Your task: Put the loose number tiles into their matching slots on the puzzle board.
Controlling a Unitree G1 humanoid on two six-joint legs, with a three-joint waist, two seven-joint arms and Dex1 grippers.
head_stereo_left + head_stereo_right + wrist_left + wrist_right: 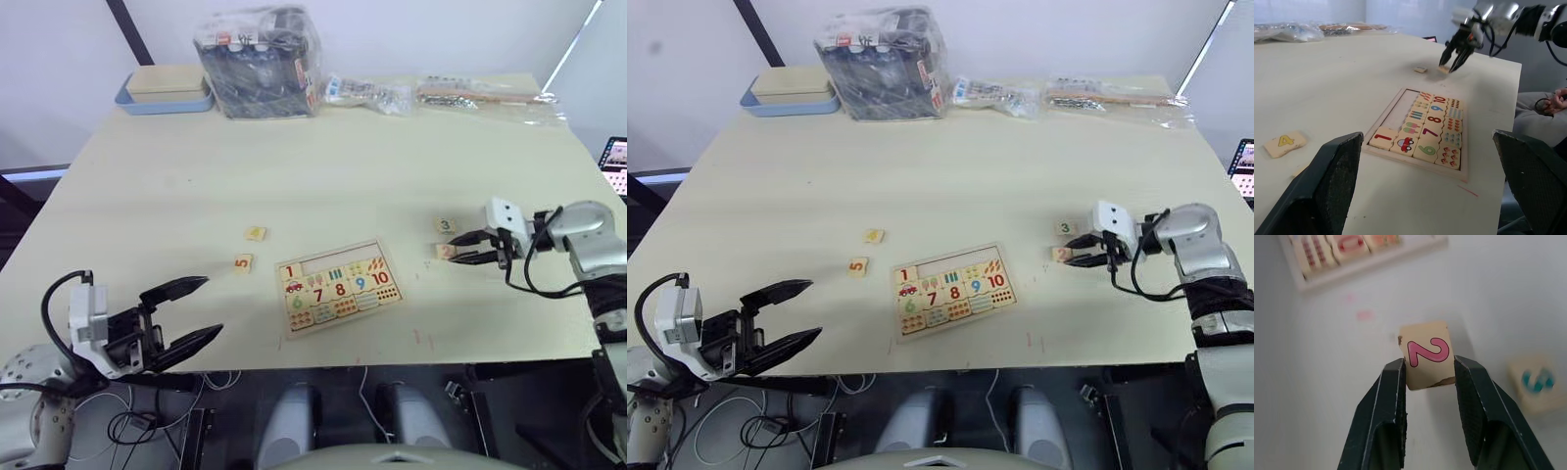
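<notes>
Left gripper [196,311]: lower left of the frame, fingers spread wide and empty, hovering at the near edge of the worktop [323,166].
Puzzle board [337,287]: centre, lying flat; tile 1 [1383,137] sits in the first slot of its top row, and the other four slots [1406,107] look bare, though the angle is shallow.
Tiles 5 [243,262] and 4 [255,233]: loose, left of the board.
Right gripper [1070,253]: right of the frame, fingers closed on tile 2 [1427,361], with tile 3 [446,225] just beside.
Risk: the fingers catch only the near edge of tile 2, so it may pivot or drop during the carry, and a tilted tile would jam on the frame.
Far edge: blue-edged tray [163,102] holding a wooden box; a plastic bag of dark items [260,61].
</notes>
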